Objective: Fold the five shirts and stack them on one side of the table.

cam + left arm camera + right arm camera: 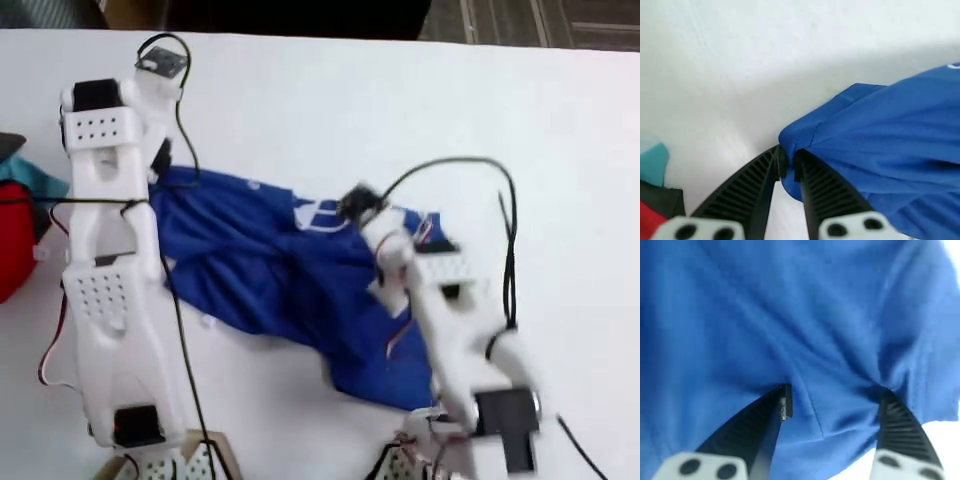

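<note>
A blue shirt lies crumpled across the middle of the white table. At the shirt's left edge, my left gripper is shut on a corner of the blue shirt; in the high view that gripper is mostly hidden under its white arm. My right gripper is open, its black fingers pressed down on a hemmed fold of the blue shirt. In the high view the right gripper stands over the shirt's far right part.
Red, teal and dark clothes are piled at the table's left edge, with a teal and red bit of those clothes beside my left gripper. Black cables loop above the right arm. Bare table stretches along the far side and to the right.
</note>
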### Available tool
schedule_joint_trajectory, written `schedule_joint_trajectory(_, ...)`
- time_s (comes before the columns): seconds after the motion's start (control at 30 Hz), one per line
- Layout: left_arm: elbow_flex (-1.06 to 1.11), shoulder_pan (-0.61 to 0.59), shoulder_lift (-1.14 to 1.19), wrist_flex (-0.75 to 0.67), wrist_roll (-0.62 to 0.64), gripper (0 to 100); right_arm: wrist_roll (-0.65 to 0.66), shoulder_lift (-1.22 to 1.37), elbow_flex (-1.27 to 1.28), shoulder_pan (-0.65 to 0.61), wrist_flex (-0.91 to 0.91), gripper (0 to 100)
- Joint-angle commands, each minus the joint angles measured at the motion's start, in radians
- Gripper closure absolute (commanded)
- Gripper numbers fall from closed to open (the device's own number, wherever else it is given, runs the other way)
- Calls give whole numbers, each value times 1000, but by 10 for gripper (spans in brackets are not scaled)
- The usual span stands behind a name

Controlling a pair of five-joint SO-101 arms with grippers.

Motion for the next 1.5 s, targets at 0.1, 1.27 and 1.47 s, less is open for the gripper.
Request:
schedule_joint_trajectory(0.1,-41,-2,-9,18,6,974,14,295,-394,84,71,716)
schedule_joint_trajectory(1.27,-35,5,-5,18,6,974,133,-162,71,-77,202,765)
schedule_joint_trajectory(1.47,-35,6,-5,18,6,974,124,-162,68,-48,137,767)
